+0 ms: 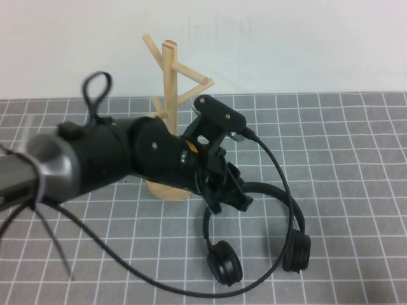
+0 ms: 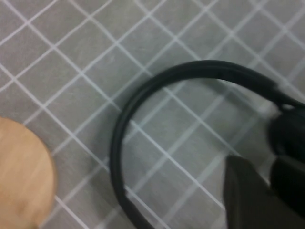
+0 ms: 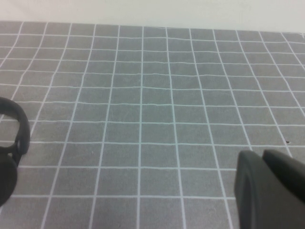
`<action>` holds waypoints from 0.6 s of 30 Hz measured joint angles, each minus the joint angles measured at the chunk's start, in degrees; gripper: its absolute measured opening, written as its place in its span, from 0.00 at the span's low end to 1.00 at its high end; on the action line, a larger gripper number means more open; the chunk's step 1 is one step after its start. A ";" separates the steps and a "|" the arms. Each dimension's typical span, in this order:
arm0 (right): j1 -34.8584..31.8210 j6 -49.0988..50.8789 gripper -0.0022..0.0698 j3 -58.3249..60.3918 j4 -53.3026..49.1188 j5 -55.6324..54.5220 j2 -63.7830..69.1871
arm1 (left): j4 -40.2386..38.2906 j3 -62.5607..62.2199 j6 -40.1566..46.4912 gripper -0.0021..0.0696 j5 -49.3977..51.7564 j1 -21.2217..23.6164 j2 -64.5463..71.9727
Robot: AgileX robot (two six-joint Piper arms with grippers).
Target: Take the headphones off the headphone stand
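The black headphones point(image 1: 280, 210) lie on the grey grid mat in front of and to the right of the wooden headphone stand point(image 1: 169, 82), off its pegs, both ear cups down. My left gripper point(image 1: 230, 196) hovers over the far-left part of the headband. In the left wrist view the headband point(image 2: 157, 86) arcs across the mat just beyond my left gripper point(image 2: 268, 163), whose fingers stand slightly apart with nothing between them. The stand's round base point(image 2: 21, 176) shows beside it. My right gripper point(image 3: 260, 155) is shut and empty, high over the mat, out of the high view.
A black robot cable point(image 1: 159, 279) loops over the mat in front of the headphones. One end of the headphones point(image 3: 16, 126) shows at the edge of the right wrist view. A white wall point(image 1: 305, 44) rises behind the mat.
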 joint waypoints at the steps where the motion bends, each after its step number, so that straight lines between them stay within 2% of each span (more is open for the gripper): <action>1: 0.00 0.00 0.02 0.00 0.00 0.00 0.00 | 0.00 0.00 0.00 0.15 1.26 0.00 -1.17; 3: 0.00 0.00 0.02 0.00 0.00 0.00 0.00 | 0.00 0.00 -0.15 0.08 4.71 0.00 -3.45; 6: 0.00 0.00 0.02 0.00 0.00 0.00 0.00 | 0.00 1.11 -0.36 0.04 7.28 0.00 -7.33; 18: 0.00 0.00 0.02 0.00 0.00 0.00 0.00 | 0.11 20.82 -2.02 0.03 1.27 0.00 -36.81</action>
